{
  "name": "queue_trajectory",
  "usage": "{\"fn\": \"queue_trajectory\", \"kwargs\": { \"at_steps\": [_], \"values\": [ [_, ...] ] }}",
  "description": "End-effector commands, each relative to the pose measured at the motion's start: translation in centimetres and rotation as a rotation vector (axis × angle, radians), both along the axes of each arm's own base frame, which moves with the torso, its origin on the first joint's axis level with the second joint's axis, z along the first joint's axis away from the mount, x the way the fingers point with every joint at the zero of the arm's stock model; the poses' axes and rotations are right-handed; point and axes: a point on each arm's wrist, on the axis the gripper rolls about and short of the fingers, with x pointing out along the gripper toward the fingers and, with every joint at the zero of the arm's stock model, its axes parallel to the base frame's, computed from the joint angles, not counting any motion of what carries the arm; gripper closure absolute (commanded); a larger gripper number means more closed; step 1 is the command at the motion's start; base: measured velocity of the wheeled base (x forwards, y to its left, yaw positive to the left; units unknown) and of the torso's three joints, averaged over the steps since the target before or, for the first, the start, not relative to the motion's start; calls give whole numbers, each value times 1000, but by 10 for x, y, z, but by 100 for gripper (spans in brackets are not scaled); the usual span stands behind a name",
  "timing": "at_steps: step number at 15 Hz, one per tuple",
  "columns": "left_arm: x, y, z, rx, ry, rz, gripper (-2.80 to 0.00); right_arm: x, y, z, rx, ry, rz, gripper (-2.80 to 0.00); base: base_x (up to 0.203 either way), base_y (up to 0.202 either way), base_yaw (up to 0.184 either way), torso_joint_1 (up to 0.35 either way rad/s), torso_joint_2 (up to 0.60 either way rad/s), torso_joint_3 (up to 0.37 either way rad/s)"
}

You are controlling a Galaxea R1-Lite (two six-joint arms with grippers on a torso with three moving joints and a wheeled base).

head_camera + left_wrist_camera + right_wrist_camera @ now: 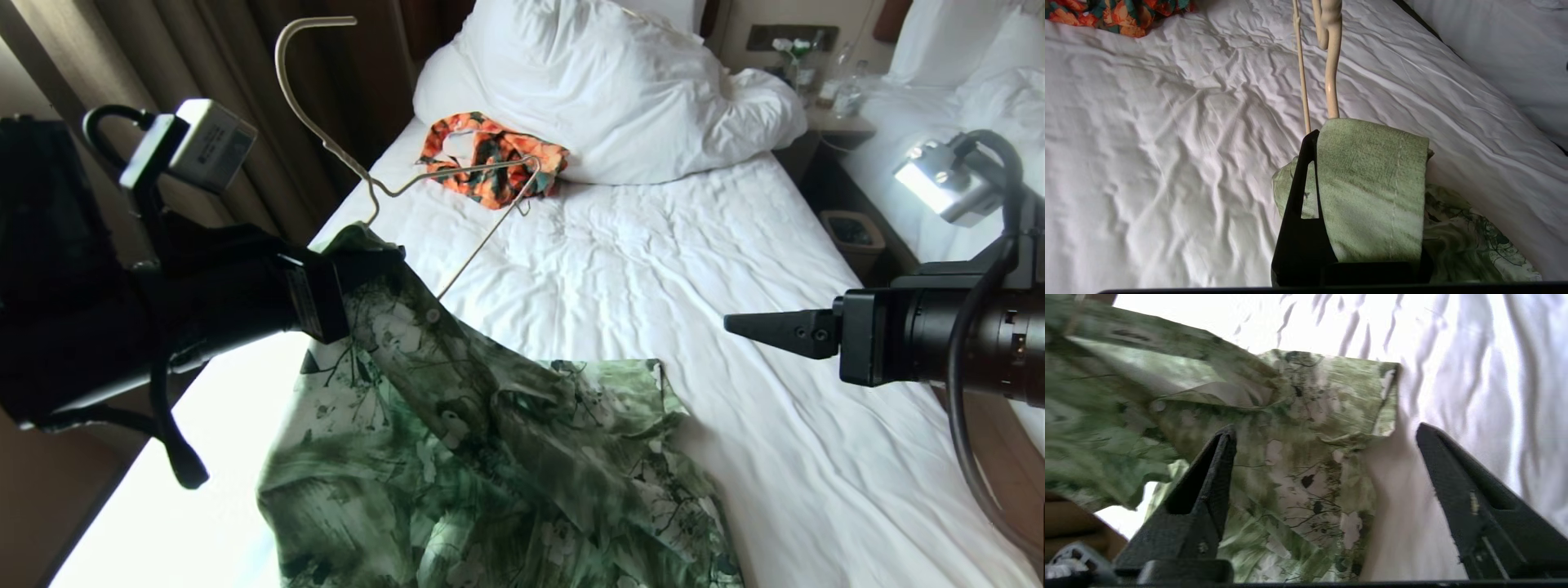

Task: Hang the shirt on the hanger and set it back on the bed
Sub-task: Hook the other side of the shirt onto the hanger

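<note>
Green floral shirt (490, 457) and cream wire hanger (384, 163) are pinched together by the left gripper (371, 261) at nine o'clock, presumably steadying them, while the right gripper (1327, 433) at three o'clock gapes empty.

Daylight from the left; near-left bed (204, 457) edge blown out w/ glare. Right wrist view motion-blurred on shirt (1298, 465). Curtains (163, 73) dim.

The shirt (490, 457) is gripped at its top by the left hand (371, 269) and raised above the bed (653, 269). The hanger (392, 147) juts up beyond the shirt. The right hand (755, 327) is held apart from the shirt, empty.
</note>
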Motion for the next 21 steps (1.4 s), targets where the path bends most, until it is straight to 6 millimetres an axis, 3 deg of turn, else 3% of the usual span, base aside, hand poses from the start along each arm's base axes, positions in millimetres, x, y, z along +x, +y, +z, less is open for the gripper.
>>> {"fn": "queue_trajectory", "kwargs": {
  "at_steps": [1,3,6,12,16,21],
  "values": [
    [-5,2,4,-8,-19,-1,0,26,-8,-11,-46,64,-109,0,0,0,0,0,0,0],
    [-8,3,4,-8,-15,-5,0,33,-7,-19,-93,140,-128,0,0,0,0,0,0,0],
    [-11,4,6,-11,-25,-6,0,28,1,-26,-163,209,-126,0,0,0,0,0,0,0],
    [-11,4,7,-14,-31,-9,0,29,37,-56,-392,190,-230,0,0,0,0,0,0,0],
    [-13,3,8,-14,-32,-14,0,33,46,-73,-487,87,-211,0,0,0,0,0,0,0],
    [-18,3,7,-15,-34,-26,0,44,49,-68,-310,111,30,0,0,0,0,0,0,0]
  ]
}}
